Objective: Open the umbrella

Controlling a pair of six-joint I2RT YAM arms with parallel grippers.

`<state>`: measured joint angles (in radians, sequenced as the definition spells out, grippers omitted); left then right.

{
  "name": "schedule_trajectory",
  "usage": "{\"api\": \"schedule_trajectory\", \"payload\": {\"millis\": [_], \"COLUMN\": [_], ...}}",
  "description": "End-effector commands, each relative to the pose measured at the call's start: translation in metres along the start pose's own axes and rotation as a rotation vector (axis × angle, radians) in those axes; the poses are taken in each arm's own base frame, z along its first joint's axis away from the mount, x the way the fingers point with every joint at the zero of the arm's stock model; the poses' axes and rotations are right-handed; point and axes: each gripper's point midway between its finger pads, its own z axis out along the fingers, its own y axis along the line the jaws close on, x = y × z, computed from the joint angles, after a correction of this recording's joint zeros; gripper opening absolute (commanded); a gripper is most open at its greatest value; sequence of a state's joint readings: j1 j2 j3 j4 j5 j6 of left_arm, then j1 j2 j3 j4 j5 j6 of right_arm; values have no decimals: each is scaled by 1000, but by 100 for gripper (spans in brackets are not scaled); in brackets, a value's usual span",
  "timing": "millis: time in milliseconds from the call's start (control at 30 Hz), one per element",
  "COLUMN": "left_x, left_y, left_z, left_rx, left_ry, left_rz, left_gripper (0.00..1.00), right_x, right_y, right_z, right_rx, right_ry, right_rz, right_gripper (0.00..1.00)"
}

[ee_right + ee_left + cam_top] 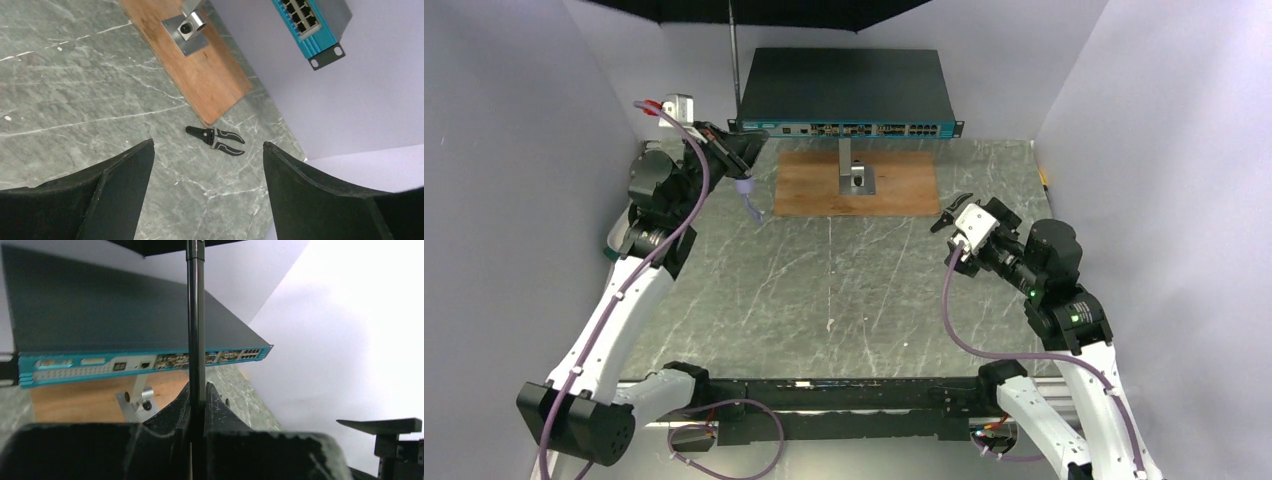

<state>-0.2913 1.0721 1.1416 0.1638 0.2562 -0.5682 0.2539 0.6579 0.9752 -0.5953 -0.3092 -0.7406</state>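
At the rear left of the table (844, 300), the left gripper (740, 152) holds the umbrella (732, 60) upright. Its fingers are pressed together on the thin dark shaft (196, 315), just above the lavender handle (744, 186). The strap loop (755, 209) hangs below the handle and appears to hang clear of the table. The canopy (754, 10) is spread, with its black lining facing down, and the upper frame edge crops it.

View differences:
- Top view: shows both arms, the handle and the strap loop.
- Left wrist view: shows neither the handle nor the strap loop. It shows the pinch on the shaft at close range, with the shaft rising into the canopy.
- Right wrist view: the only view in which the pliers (216, 140) show in full. They lie flat on the table, near one corner of the wooden board (200, 70).

The right gripper (949, 228) hangs over the table beside the right end of the wooden board. Its fingers are spread wide with nothing between them.

A metal bracket (854, 176) stands on the wooden board. Behind it sits a network switch (844, 90) with a teal front panel and rows of ports.

Markings: the front panel carries small labels. None can be read in any view.
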Motion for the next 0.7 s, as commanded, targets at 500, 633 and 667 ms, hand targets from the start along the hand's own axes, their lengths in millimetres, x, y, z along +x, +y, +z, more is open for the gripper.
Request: {"api": "schedule_trajectory", "payload": {"millis": [500,633,667], "left_x": [71,69,67], "left_y": [45,42,43], "left_z": [-2,-11,-15], "left_rx": [61,62,45], "left_ry": [187,213,212], "left_rz": [-171,-75,-40], "left_gripper": [35,70,80], "right_x": [7,8,9], "right_y": [14,16,17], "right_z": [8,8,8], "right_rx": [-67,-70,-70], "right_ry": [-5,-2,-1], "right_rz": [-24,-15,-12], "right_gripper": [87,90,90]}}
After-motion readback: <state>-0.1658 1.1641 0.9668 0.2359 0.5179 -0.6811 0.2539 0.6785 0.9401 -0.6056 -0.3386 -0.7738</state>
